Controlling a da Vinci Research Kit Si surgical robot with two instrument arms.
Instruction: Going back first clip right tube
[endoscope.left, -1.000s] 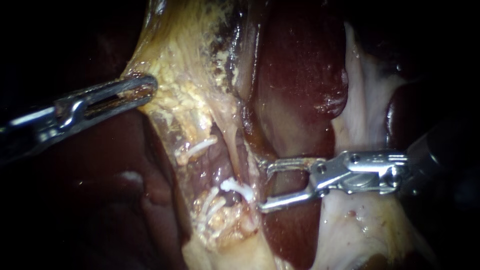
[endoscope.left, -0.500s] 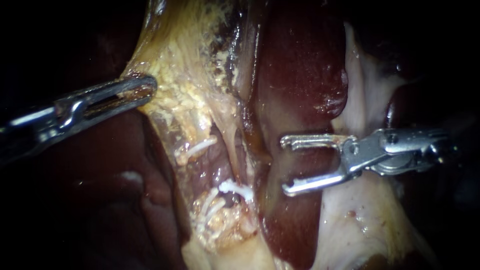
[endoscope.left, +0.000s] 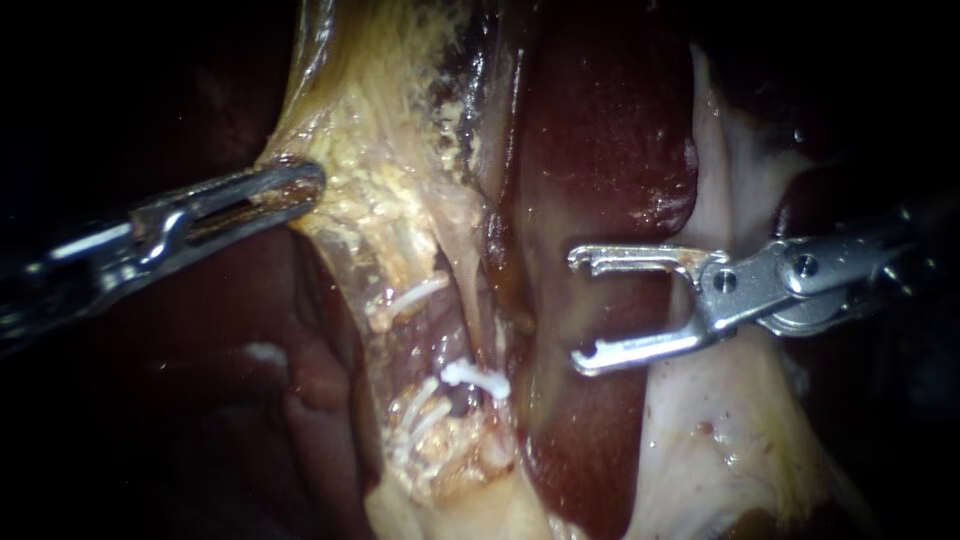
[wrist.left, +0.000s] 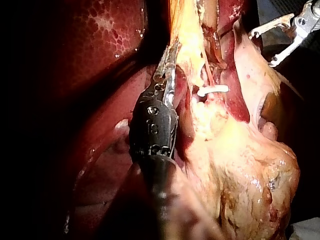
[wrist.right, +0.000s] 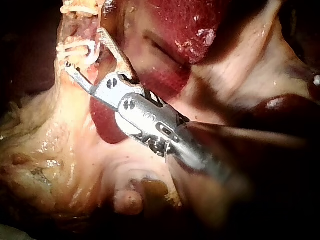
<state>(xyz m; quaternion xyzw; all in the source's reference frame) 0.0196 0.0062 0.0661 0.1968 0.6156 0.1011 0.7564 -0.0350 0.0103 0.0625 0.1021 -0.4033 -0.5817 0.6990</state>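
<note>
With the left instrument (endoscope.left: 300, 185) pinching the yellow tissue (endoscope.left: 370, 205) taut, the right instrument (endoscope.left: 582, 312), its pincer spread and empty, should draw straight off toward three o'clock, well clear of the white clip (endoscope.left: 475, 378) at its eight o'clock.

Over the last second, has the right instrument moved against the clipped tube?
The right instrument has backed off rightward, away from the white clip, which has stayed put.

The clips (endoscope.left: 475, 378) lie on tissue (endoscope.left: 400, 215) between the left tool (endoscope.left: 308, 186) and right tool (endoscope.left: 578, 311).
</note>
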